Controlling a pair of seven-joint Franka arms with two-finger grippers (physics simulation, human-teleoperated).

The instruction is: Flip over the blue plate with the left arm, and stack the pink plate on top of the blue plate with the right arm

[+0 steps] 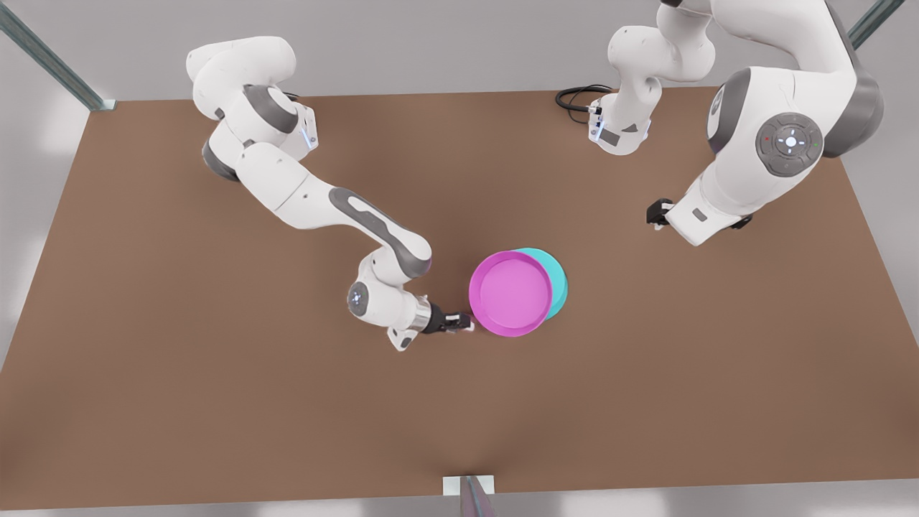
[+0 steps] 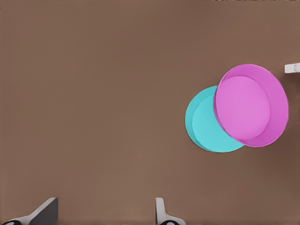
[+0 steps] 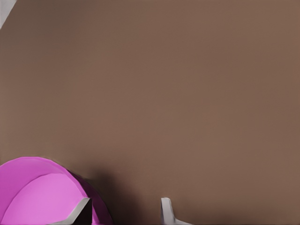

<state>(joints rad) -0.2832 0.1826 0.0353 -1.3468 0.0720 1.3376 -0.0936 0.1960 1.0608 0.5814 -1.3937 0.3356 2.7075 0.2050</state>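
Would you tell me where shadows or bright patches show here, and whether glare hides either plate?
Front view: even light, pale patches on the floor around the table. Right wrist view: a soft dark shadow beside the pink plate, by the open right pincer. Left wrist view: flat light past the open left pincer, no glare on the blue plate.

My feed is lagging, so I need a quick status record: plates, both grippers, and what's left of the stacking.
pink plate: rim up, resting on the blue plate, offset toward the front view's left
blue plate: on the brown table, mostly covered, showing at the front view's right
right gripper: open, low beside the pink plate's edge
left gripper: open, raised away from the plates, waiting
stack: overlapping, not centred
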